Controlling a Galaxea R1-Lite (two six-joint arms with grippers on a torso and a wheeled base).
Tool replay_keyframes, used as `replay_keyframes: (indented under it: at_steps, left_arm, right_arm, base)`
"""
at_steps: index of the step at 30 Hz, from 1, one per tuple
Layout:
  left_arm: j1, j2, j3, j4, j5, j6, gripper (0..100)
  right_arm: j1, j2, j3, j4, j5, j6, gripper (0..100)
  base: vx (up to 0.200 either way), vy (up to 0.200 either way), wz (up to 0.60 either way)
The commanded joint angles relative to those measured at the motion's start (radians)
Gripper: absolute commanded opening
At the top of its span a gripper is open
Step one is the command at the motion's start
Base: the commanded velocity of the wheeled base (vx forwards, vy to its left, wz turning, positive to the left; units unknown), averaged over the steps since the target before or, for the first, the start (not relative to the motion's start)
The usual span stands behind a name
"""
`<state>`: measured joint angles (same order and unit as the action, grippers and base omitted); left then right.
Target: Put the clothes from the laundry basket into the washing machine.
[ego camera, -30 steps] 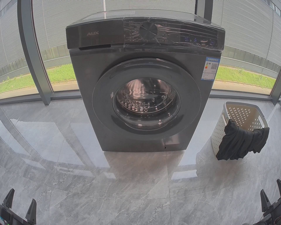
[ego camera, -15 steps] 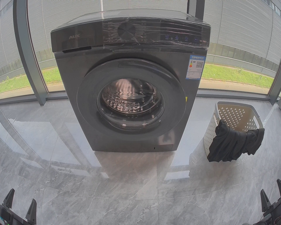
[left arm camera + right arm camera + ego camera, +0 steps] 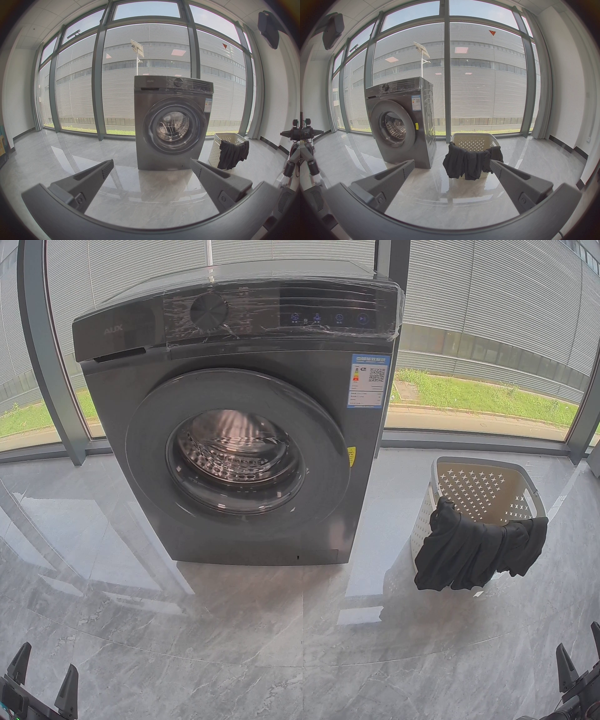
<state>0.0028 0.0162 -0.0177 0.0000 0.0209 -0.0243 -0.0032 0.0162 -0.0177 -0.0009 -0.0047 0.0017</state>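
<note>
Ahead on the floor (image 3: 250, 627), black clothes (image 3: 475, 549) drape over the white laundry basket (image 3: 478, 460)'s front rim, right of the washing machine (image 3: 231, 427). My left pincer (image 3: 47, 659) and right pincer (image 3: 578, 640) hang spread, gripping nothing.

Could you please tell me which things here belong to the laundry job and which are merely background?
Job: washing machine; laundry basket; black garment draped over its front rim.
Background: window frame; black box high on the wall; grey building outside.
</note>
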Motion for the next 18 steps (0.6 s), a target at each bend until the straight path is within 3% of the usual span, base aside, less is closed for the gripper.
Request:
replay_keyframes:
  at_steps: [1, 18]
  left_arm:
    - [0.000, -0.016, 0.015, 0.000, 0.001, 0.000, 100]
    - [0.000, -0.016, 0.015, 0.000, 0.001, -0.002, 100]
  right_arm:
    - [0.000, -0.016, 0.018, -0.001, 0.000, 0.000, 100]
    - [0.000, -0.016, 0.018, -0.001, 0.000, 0.000, 100]
  base:
    - [0.000, -0.200, 0.00]
    - [0.000, -0.200, 0.00]
